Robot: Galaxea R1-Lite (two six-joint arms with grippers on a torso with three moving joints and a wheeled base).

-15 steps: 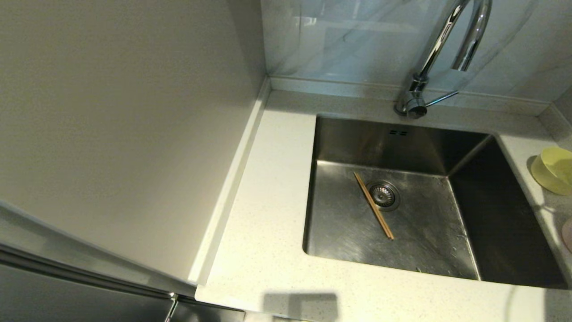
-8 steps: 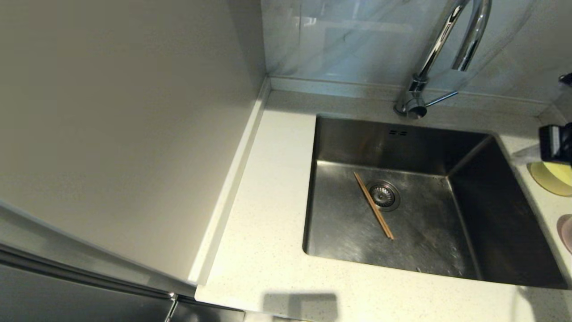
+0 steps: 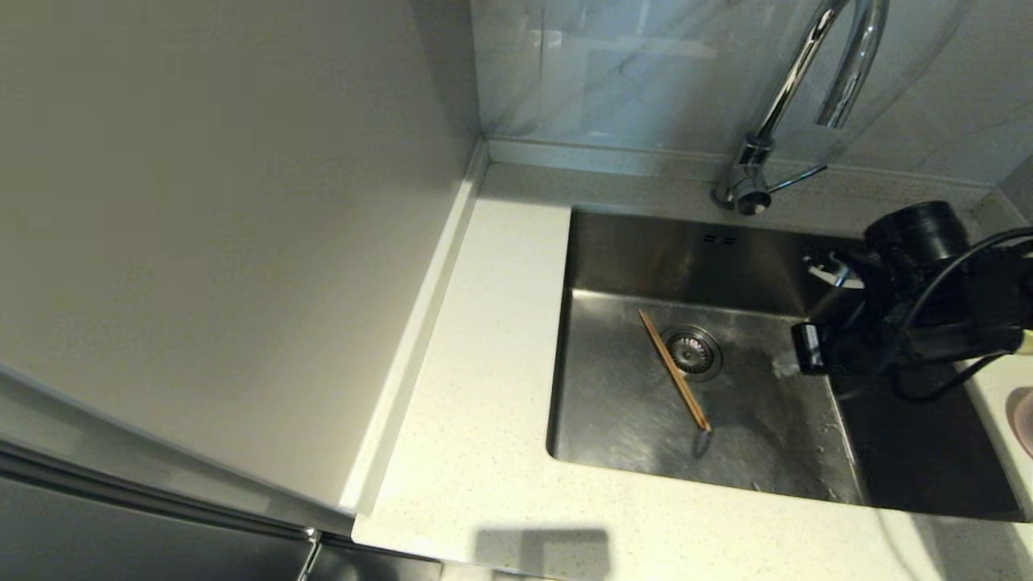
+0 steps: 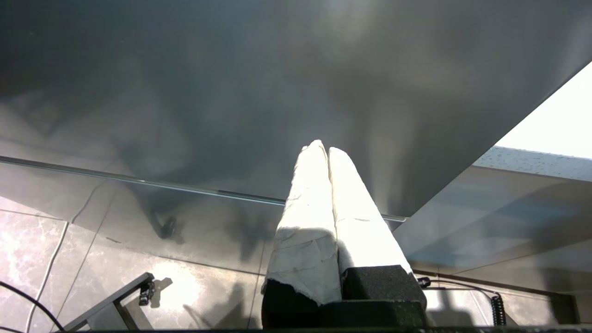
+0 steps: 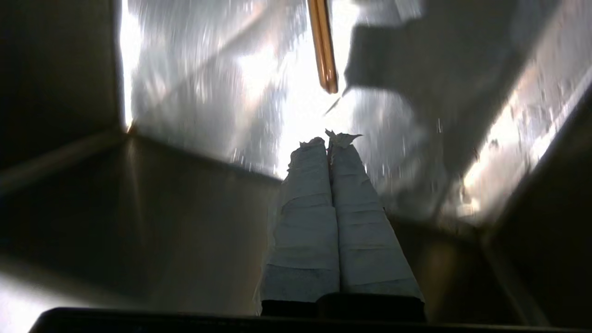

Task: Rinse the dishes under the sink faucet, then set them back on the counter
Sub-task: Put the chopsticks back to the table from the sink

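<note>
Thin brown wooden chopsticks [image 3: 675,370] lie diagonally on floor of square brushed stainless-steel sink [image 3: 621,420], beside round drain strainer [image 3: 692,352]. Right gripper [image 3: 787,365] reaches over sink's right part, paper-wrapped fingers [image 5: 319,217] pressed together, nothing between them. Arm hides pale-yellow bowl. Pale-pink dish [image 3: 1025,420] cut off at right edge, on speckled off-white counter [image 3: 484,403]. Chrome gooseneck faucet [image 3: 799,89] top cut off. Left gripper [image 4: 327,150] parked below counter, fingers together, empty.

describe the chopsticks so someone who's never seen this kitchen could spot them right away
Find the steel sink set in the speckled counter. On its floor, just left of the round drain strainer, lie the chopsticks, running diagonally. They are the only thin, brown wooden thing in the grey metal basin.
</note>
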